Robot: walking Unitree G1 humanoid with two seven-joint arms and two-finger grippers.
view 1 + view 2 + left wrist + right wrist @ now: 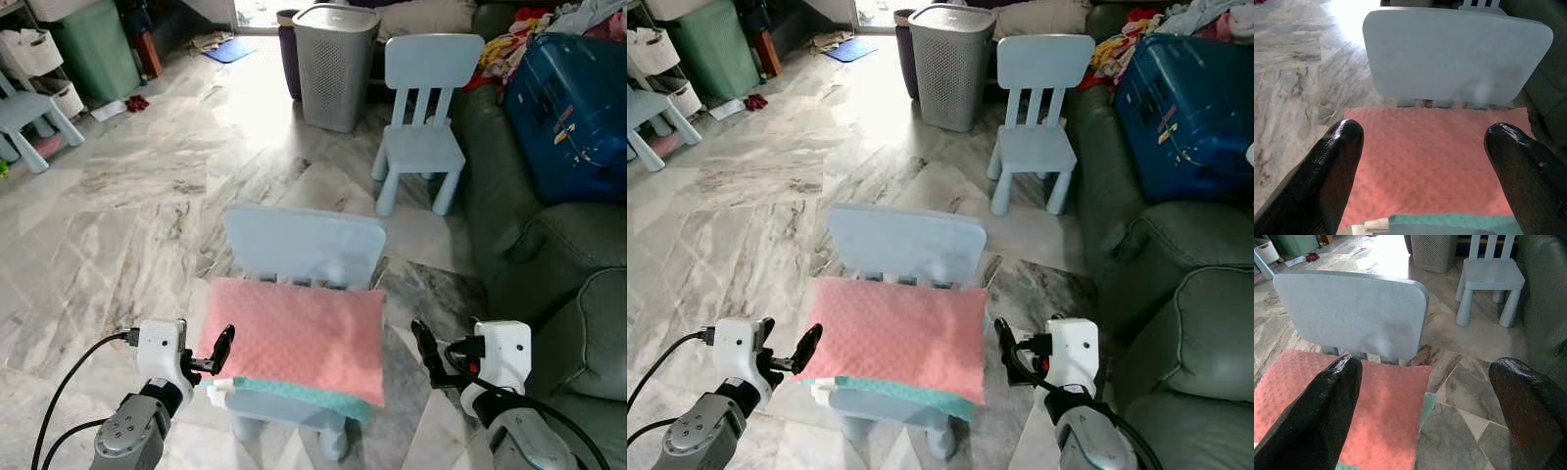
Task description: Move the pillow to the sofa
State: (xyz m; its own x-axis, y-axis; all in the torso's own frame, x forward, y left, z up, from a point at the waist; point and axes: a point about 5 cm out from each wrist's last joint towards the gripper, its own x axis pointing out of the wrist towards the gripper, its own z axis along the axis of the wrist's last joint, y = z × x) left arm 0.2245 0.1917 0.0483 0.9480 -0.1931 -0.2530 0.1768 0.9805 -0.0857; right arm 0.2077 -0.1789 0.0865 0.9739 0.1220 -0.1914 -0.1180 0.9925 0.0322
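**Both grippers flank the pillow on the small chair, nothing gripped yet**

The pink pillow [294, 338], with a teal underside showing along its near edge, lies flat on the seat of a pale blue child's chair [304, 242] directly in front of the robot. It covers most of the seat and overhangs its left and right sides a little, which leaves both short ends free to be reached from the sides.

The left gripper [219, 351] sits just beside the pillow's left end, fingers spread wide; in the left wrist view the two black fingers [1332, 171] frame the pillow's width with the pink fabric between them, not touching it. The right gripper [427, 354] hangs just off the pillow's right end over the marble floor [147, 196], equally wide open and holding nothing; its wrist view shows one finger over the pillow's corner and the other out over the floor.

This mirrored stance looks like preparation for a two-sided lift: a soft, broad pillow is likely easier to carry when taken from both ends.

The dark green sofa [549, 255] stands to the robot's right, well apart from the chair, with a blue suitcase [573, 98] and laundry on its far part. A second blue chair [423, 117] and a grey laundry basket [335, 64] stand farther off. The move has not begun.
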